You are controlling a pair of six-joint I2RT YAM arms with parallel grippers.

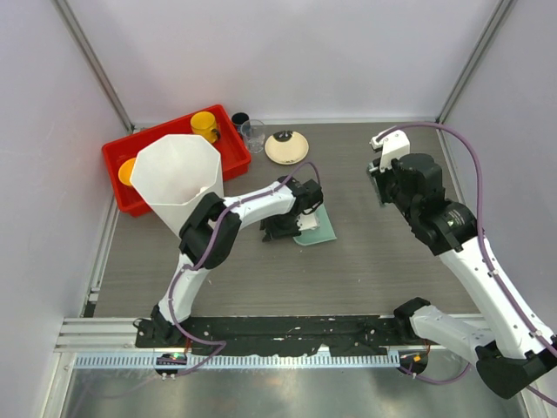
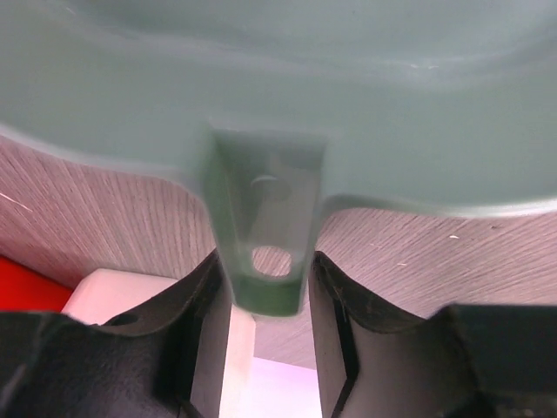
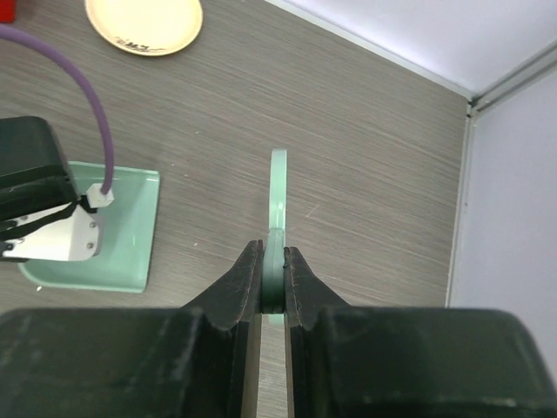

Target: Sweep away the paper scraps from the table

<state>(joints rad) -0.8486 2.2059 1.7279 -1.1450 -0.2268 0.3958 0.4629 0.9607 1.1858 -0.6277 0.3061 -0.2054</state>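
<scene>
left end effector (image 2: 268, 270) opening around green dustpan (image 2: 278, 78) handle, pan resting on desk (image 1: 374, 261); right end effector (image 3: 274, 257) pinching thin green tool (image 3: 278, 183), seen edge-on, well apart from pan

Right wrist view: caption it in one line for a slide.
Right gripper pinches a pale green tool handle above the wood-grain table, green dustpan and cream plate to its left.

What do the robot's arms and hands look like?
The left arm and the right arm are smooth white tubes joined by chunky black joints. A thin purple cable loops along each one. The left hand and the right hand are black, and each has two flat fingers.
</scene>
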